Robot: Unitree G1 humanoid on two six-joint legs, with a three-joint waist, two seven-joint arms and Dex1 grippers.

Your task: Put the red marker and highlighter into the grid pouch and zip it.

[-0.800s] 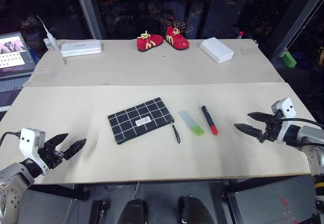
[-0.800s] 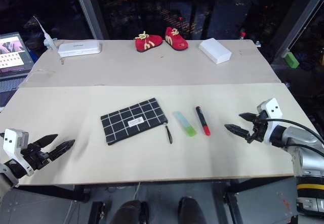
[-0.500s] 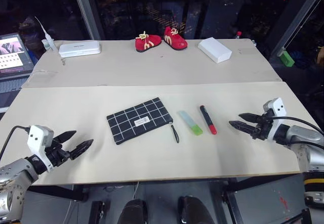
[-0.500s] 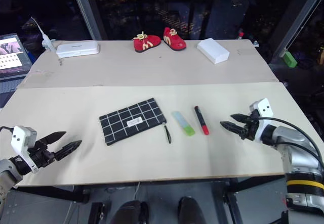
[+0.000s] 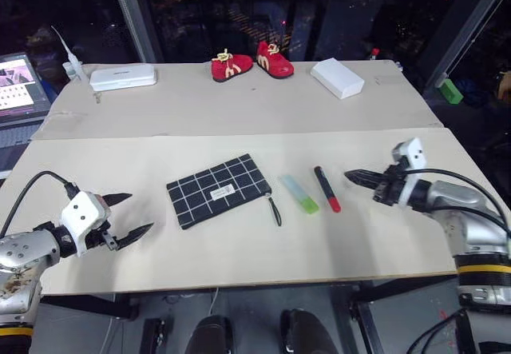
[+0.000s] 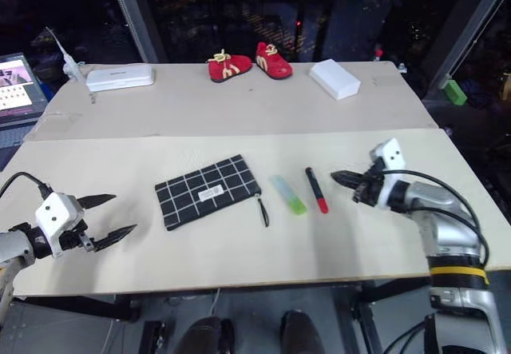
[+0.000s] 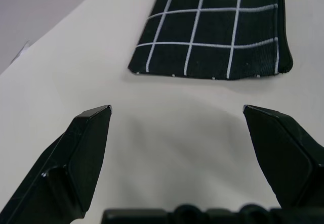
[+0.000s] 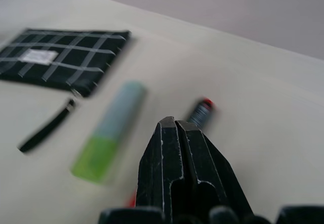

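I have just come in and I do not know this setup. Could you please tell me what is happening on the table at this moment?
A two-armed robot is working at a table. Nothing is held. The right claw, shut, points at the red marker, which lies beside the highlighter. The grid pouch lies flat to their left, its pull cord trailing on the table. The left claw is open, short of the pouch's left end.

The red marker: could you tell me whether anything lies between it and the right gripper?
Nothing visible does. Bare table separates the shut right gripper from the red marker; the highlighter lies on the marker's far side.
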